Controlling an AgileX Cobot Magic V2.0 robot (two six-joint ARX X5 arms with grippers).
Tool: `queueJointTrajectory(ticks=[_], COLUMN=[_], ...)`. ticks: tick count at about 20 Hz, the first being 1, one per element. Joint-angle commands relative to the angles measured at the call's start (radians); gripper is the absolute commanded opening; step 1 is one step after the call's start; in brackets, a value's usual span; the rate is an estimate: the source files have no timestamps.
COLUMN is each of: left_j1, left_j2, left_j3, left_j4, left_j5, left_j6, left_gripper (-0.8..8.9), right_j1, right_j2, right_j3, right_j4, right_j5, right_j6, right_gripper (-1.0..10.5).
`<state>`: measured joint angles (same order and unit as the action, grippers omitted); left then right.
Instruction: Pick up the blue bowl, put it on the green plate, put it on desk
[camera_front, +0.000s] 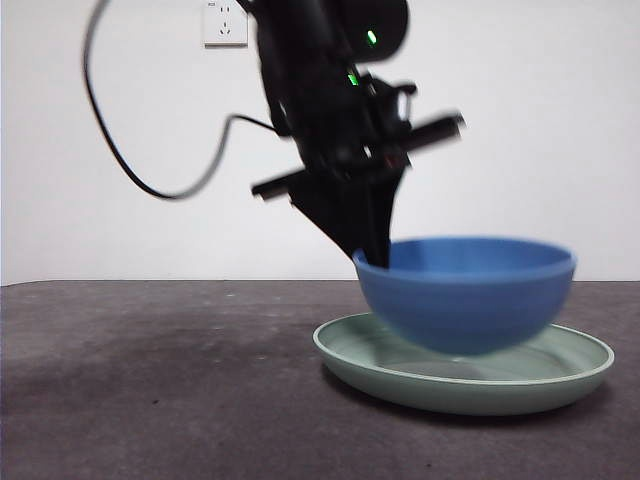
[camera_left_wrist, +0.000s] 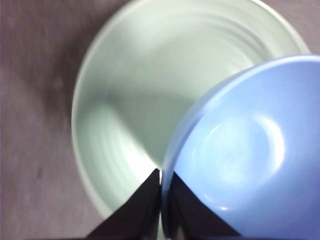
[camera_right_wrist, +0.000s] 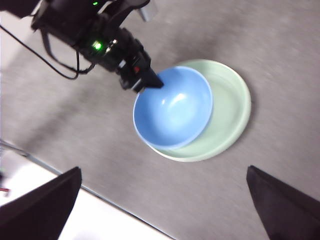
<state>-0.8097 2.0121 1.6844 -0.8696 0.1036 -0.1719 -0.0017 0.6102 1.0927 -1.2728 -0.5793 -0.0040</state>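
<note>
now left gripper pinches blue bowl rim, bowl above green plate

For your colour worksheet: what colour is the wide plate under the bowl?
Pale mint green plate, plain and glossy; the right wrist view shows it best, under the blue bowl.

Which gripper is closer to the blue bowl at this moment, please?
Left. The left gripper is clamped on the rim of the blue bowl, holding it over the green plate. The right gripper hangs open, well apart from it.
</note>
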Motion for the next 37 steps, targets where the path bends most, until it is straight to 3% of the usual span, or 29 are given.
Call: queueJointTrajectory(ticks=[1,7,15,17,21,23,27,37], left_j1=[-0.01,0.008,0.007,0.006,0.006,0.007,0.007,0.044], left_j2=[0.058,0.094,0.094,0.094,0.094,0.094,0.078,-0.335], left_j3=[0.049,0.059,0.061,0.061,0.095,0.157,0.34,0.365], left_j4=[0.004,0.078,0.05,0.044,0.029,-0.028,-0.319,-0.476], left_j5=[-0.007,-0.008,-0.008,-0.008,-0.008,-0.008,-0.007,-0.008], left_j6=[-0.016,-0.059,-0.054,-0.055,-0.058,-0.055,0.066,0.087], left_gripper=[0.15,0.15,0.16,0.66,4.41,5.32,5.41,5.63], right_j1=[0.0,0.0,0.0,-0.001,0.0,-0.001,0.0,-0.001], right_j2=[-0.007,-0.013,-0.013,-0.013,-0.013,-0.013,-0.013,-0.013], right_j3=[0.02,0.02,0.02,0.02,0.02,0.02,0.02,0.02], right_j4=[-0.008,-0.012,-0.006,-0.005,-0.005,-0.007,-0.008,-0.006], right_j5=[0.025,0.031,0.031,0.031,0.03,0.031,0.031,0.031], right_j6=[-0.038,-0.038,-0.038,-0.038,-0.038,-0.038,-0.034,-0.034], right_gripper=[6.0,6.0,6.0,6.0,6.0,6.0,6.0,6.0])
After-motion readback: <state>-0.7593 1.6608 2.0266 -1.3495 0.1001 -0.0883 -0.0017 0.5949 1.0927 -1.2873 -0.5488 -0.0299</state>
